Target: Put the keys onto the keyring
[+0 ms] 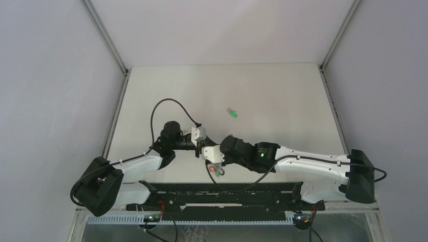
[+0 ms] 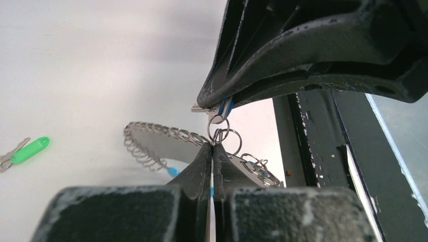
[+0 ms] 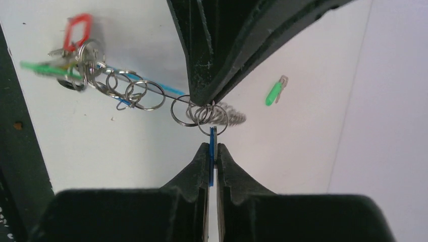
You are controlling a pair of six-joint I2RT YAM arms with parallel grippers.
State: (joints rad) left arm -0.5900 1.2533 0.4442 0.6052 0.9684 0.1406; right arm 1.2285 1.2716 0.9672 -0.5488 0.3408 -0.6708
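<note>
Your left claw (image 2: pixel 212 147) is showing its fingers pressed flat together, and they are nipping a small silver ring of the keyring (image 2: pixel 151 133) right at their tips. Your right claw (image 3: pixel 212 148) is likewise standing closed, and it is pinching the blue key (image 3: pixel 212 135) by its plastic head, whose edge is showing as a thin blue strip between the pads. The two claws are meeting tip to tip above the near part of the table (image 1: pixel 272 91), yours on the left coming in from the left and the other from the right. The blue key's own small ring is hanging among the keyring's loops just where the claws are meeting; whether it is threaded through them cannot be told. The keyring is hanging clear of the table between the claws. Its coiled wire is trailing to one side of the meeting point, and a chain of small rings is running the other way to a cluster carrying a red tag (image 3: pixel 78 31) and a green tag (image 3: pixel 43 67). The green key (image 1: pixel 232 113) is lying flat on the table by itself, well apart from both claws and farther from the arm bases than they are
</note>
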